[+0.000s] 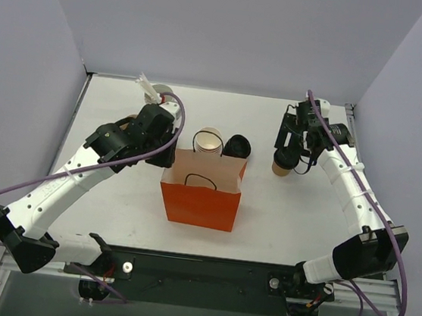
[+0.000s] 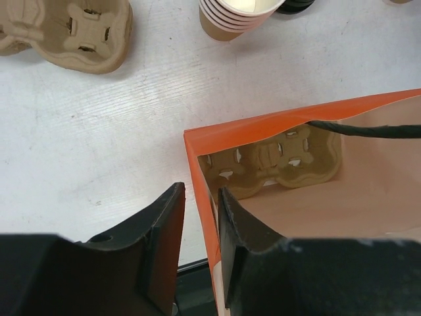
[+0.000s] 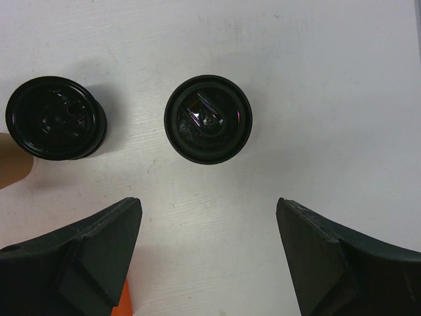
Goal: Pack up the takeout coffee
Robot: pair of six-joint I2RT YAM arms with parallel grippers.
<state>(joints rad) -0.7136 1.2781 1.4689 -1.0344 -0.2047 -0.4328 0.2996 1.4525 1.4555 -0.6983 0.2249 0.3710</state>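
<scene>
The takeout coffee (image 3: 208, 127) stands on the white table (image 1: 125, 110), outside and to the right of the orange paper bag (image 1: 200, 202), near the pile of black lids (image 3: 56, 118). The right gripper (image 3: 209, 207) hangs over it with its jaws spread wide, touching nothing. The left gripper (image 2: 200, 192) sits astride the bag's left wall, jaws slightly parted with one finger inside and one outside, above a pulp cup carrier (image 2: 276, 161) lying inside the bag.
</scene>
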